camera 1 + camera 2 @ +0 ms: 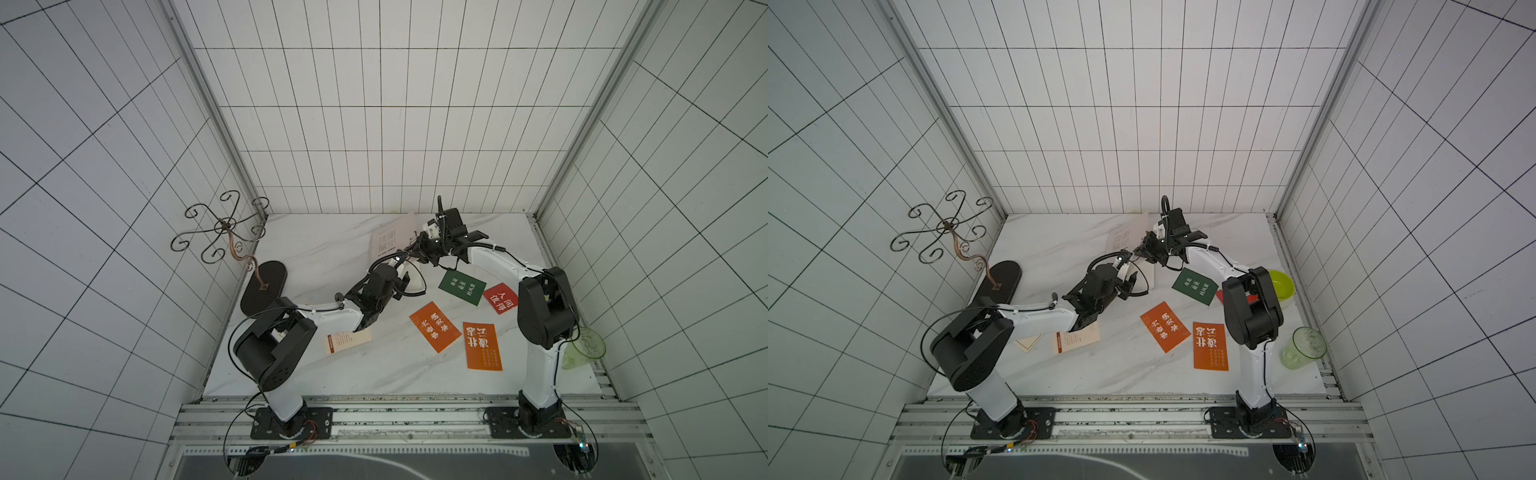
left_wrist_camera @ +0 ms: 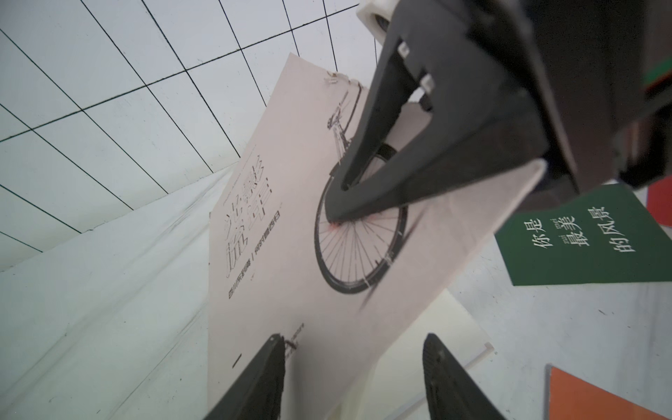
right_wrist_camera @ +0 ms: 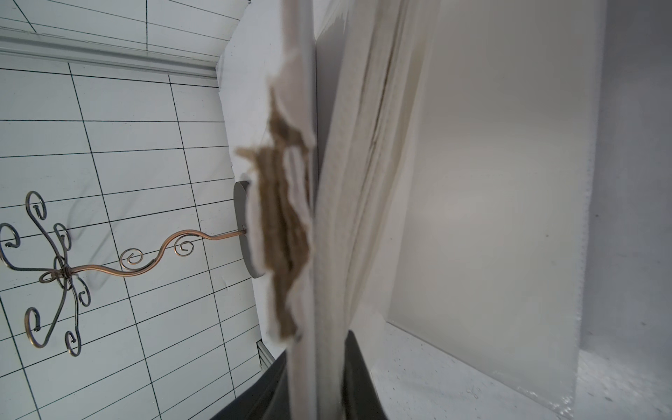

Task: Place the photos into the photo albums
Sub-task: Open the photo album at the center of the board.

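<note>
Marble surface [image 1: 374, 374], far edge: my right gripper [image 2: 336, 214] clamps the photo album [image 2: 276, 236] cover raised, left gripper [image 2: 354, 338] parted nearby, so I'd lift gently, since its edge looks torn.

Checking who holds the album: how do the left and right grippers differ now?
The right gripper is shut on the album cover, holding it lifted; the left gripper is open, gripping nothing. The right gripper pinches at the bicycle drawing; the left gripper merely faces the cover. Both are close to that cover.
</note>
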You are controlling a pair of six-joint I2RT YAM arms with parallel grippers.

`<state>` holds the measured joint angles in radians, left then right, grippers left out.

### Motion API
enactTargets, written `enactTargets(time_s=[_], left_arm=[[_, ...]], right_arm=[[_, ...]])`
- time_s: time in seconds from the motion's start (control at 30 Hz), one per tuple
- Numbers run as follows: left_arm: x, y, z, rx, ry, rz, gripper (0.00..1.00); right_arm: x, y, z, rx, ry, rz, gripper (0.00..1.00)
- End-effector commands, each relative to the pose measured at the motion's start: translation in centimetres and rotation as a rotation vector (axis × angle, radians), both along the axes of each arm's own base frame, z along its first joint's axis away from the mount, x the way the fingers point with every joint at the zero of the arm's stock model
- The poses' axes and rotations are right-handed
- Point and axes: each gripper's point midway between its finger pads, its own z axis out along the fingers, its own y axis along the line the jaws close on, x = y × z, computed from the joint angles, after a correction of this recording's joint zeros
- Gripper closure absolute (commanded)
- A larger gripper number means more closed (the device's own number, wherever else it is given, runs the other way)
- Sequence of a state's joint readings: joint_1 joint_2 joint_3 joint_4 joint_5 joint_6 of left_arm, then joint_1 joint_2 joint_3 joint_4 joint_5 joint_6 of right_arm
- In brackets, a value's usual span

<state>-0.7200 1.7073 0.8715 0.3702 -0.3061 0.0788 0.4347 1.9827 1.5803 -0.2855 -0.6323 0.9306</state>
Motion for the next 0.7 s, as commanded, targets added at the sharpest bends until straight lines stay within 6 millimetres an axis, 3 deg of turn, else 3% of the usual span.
enactTargets(time_s=[0.0,0.23,0.4,0.57,0.67], left_arm=[[1.2,0.1,0.9,0.050,-0.064,0.047,0.46],[1.2,0.3,1.0,0.115,-0.105,0.077,0.65],[0.9,0.5,1.4,0.149,-0.132,0.099,1.00],[0.8,1.2,1.4,0.178,-0.129,0.159,1.00],[0.9,1.3,1.5,0.174,-0.126,0.171,1.00]], right_arm=[[-0.5,1.0,4.8,0.100,-0.088,0.039,1.00],[-0.8,1.1,4.9,0.113,-0.078,0.046,1.00],[-1.0,1.1,4.9,0.116,-0.074,0.047,0.98],[-1.1,0.8,4.6,0.111,-0.072,0.031,0.94],[-1.0,0.8,4.7,0.109,-0.079,0.030,0.85]])
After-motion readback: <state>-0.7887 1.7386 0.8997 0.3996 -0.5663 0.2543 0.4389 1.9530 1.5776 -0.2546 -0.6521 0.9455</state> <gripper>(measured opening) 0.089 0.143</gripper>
